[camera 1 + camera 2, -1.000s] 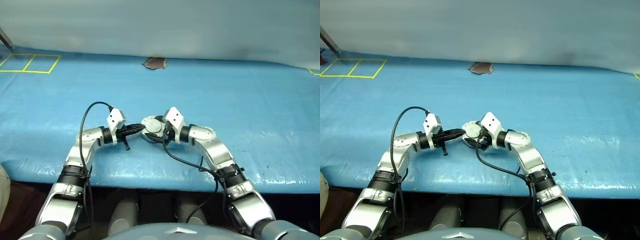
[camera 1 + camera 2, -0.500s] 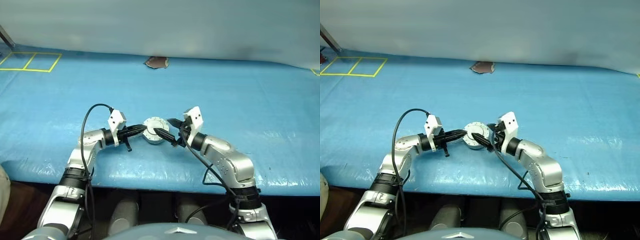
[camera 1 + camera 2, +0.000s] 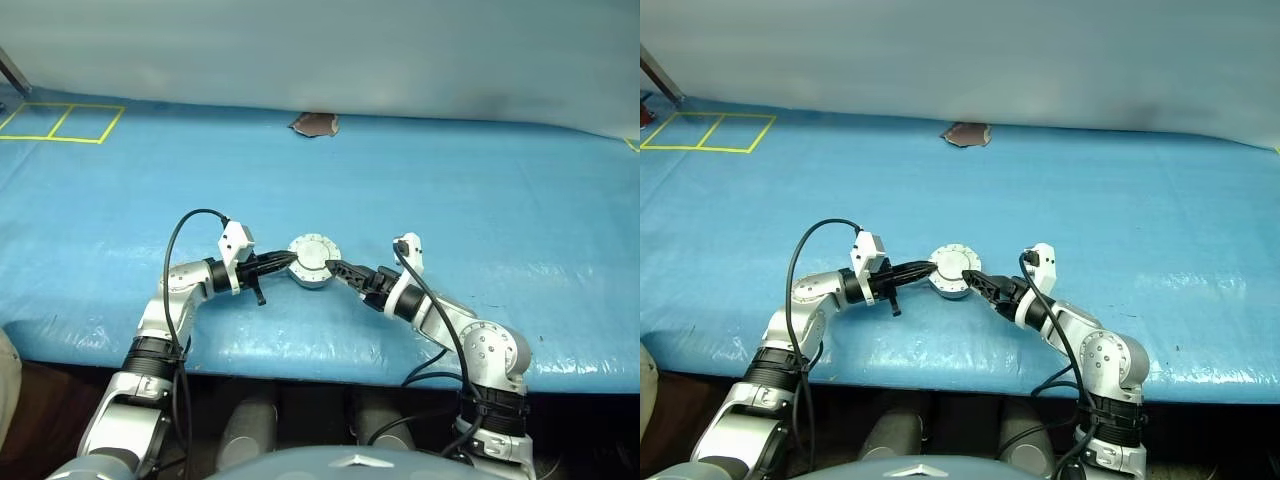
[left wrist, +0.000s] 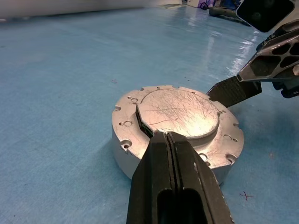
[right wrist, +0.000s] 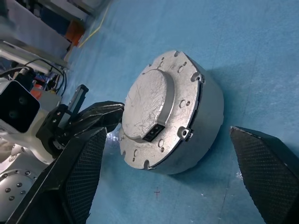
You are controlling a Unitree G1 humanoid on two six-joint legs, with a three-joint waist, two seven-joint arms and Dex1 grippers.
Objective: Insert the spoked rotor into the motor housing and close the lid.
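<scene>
Two grippers flank the motor housing (image 3: 313, 262), which sits on the blue table cover (image 3: 480, 200) with its lid (image 4: 177, 112) seated on top. The left gripper (image 4: 169, 140) rests its closed, empty fingers on the lid's rim. The right gripper (image 5: 173, 177) spreads wide beside the housing, holding nothing.

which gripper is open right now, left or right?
The right gripper: its two fingers stand wide apart either side of the motor housing. The left gripper is shut, fingers pressed together at the lid.
</scene>
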